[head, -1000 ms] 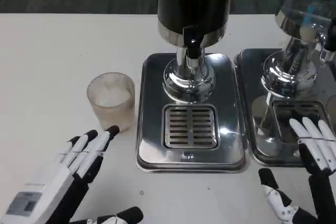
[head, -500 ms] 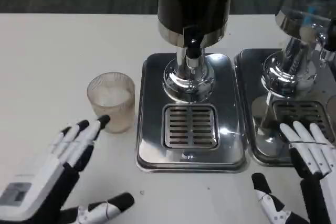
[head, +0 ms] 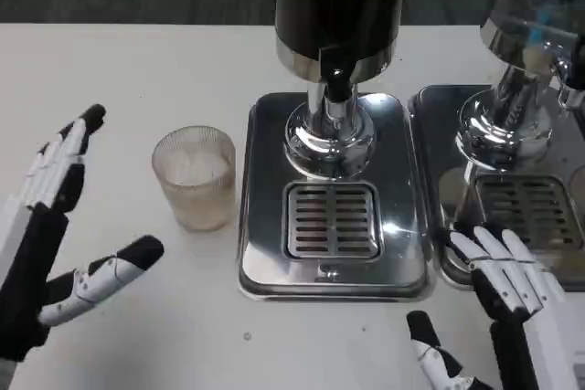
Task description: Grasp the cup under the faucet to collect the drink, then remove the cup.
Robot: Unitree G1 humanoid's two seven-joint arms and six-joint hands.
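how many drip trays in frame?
2. One drip tray sits centre under the dark dispenser, right of the cup. The second tray is at the right edge, partly cropped; more could lie beyond it.

1. The dark cylindrical drink dispenser (head: 340, 2) runs off the top edge; its upper body and lid are cut away.
2. The second, clear-bodied dispenser (head: 539, 6) on the right is cropped by the top and right edges, and its tap at the right border shows only in part.
3. The right-hand steel drip tray (head: 457, 226) runs past the right edge.
4. The left robot hand (head: 46, 226) is cut by the left and bottom edges; its wrist lies outside the frame.
5. The right robot hand (head: 503, 308) is cropped at the bottom right corner, its back partly out of frame.
6. What the ribbed translucent cup (head: 194, 177) contains cannot be told through its cloudy wall.
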